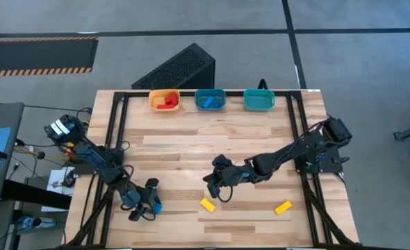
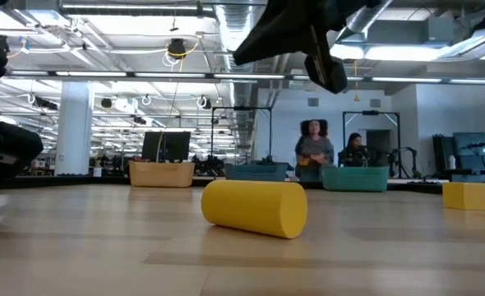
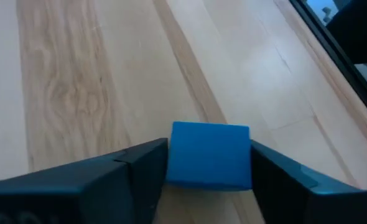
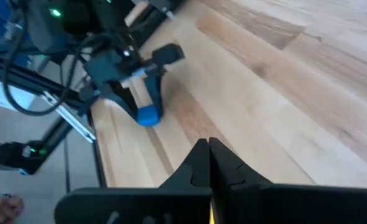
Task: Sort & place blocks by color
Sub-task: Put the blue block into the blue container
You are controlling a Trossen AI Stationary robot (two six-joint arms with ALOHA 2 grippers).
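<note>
My left gripper (image 1: 148, 203) is near the table's near-left corner, shut on a blue block (image 3: 209, 154); the right wrist view shows the same block (image 4: 149, 116) low at the table top. My right gripper (image 4: 209, 149) is shut and empty, hovering at mid-table (image 1: 215, 184) just above and beyond a yellow block (image 1: 207, 205) that lies flat on the wood. That block (image 2: 255, 207) looks rounded in the low view. A second yellow block (image 1: 283, 207) rests on the table farther right. Red blocks (image 1: 166, 102) lie in the orange bin and blue blocks (image 1: 207, 102) in the middle bin. My left gripper pinches the blue block between its two fingers, one finger (image 3: 147, 169) on each opposite side face (image 3: 177, 155). The fingers slant down from the table's left side. Whether the block touches the wood or hangs just above it, I cannot tell.
Three bins line the far edge: orange (image 1: 152, 97), blue-teal (image 1: 222, 94) and teal (image 1: 258, 101). Black frame rails (image 1: 118, 125) run along both table sides. Bare wood (image 1: 191, 146) lies between the arms and the bins. People sit in the room beyond (image 2: 312, 148).
</note>
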